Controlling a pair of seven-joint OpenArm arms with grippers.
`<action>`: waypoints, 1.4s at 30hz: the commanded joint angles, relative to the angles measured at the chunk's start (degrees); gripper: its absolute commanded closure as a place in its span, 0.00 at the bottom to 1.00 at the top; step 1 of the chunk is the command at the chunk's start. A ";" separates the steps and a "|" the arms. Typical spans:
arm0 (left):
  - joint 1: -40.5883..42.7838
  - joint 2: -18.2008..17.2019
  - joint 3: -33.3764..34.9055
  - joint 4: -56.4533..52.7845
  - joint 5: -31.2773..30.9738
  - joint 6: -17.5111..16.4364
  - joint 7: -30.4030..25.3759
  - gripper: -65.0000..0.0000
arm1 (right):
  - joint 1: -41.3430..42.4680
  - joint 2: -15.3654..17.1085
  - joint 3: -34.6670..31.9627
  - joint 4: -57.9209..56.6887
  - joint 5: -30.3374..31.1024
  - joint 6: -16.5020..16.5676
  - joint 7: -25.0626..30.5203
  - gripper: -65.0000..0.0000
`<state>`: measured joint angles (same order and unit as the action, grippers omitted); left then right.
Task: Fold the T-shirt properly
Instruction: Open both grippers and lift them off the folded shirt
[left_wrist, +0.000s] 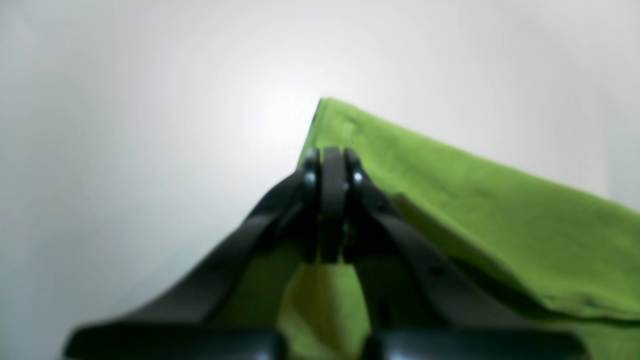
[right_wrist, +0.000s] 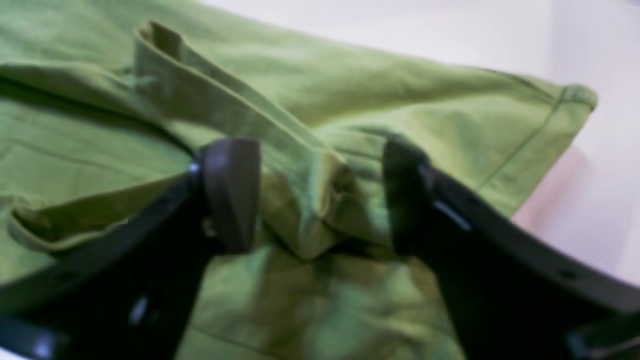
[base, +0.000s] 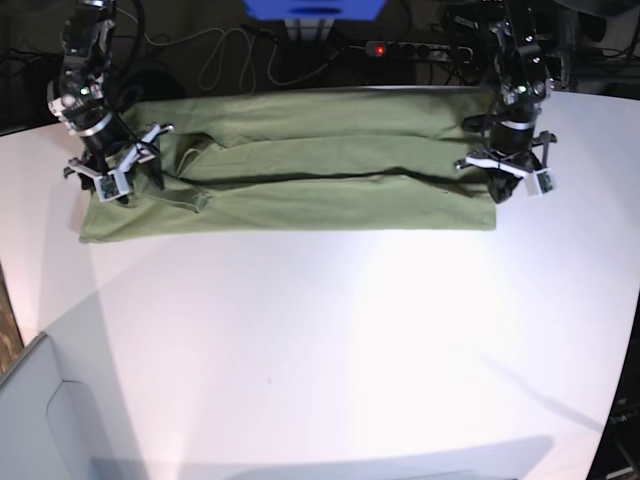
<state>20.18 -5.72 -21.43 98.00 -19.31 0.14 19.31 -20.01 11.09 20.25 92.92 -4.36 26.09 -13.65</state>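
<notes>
The olive-green T-shirt (base: 300, 190) lies folded into a long band across the far part of the white table (base: 330, 340). My left gripper (left_wrist: 332, 155) is shut at the shirt's right-hand end (base: 480, 205), and the cloth (left_wrist: 475, 210) lies flat beneath its tips. In the base view this gripper (base: 500, 188) points down at that corner. My right gripper (right_wrist: 320, 195) is open, its fingers (right_wrist: 232, 190) standing on either side of a bunched sleeve fold (right_wrist: 325, 200). It sits over the shirt's left end (base: 110, 182).
A power strip (base: 410, 48), cables and a blue object (base: 315, 8) lie behind the table's far edge. The table's left edge runs near the right arm, with a grey panel (base: 40, 420) at the lower left.
</notes>
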 joint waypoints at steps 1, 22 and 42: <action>0.34 -0.39 -0.06 1.30 -0.25 -0.19 -1.16 1.00 | -0.78 0.64 0.54 2.33 0.98 0.42 1.74 0.37; 4.47 1.10 -6.66 7.81 -0.25 -0.10 -1.24 0.66 | 4.93 -2.78 -1.48 3.65 0.89 0.42 1.39 0.33; 5.09 1.19 -6.66 7.37 -0.25 -0.10 -1.24 0.67 | -2.72 -2.08 -6.58 8.66 0.89 9.47 -6.35 0.33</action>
<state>25.23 -3.99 -27.88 104.55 -19.35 -0.01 19.33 -22.76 8.67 13.45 100.71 -4.34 34.17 -21.08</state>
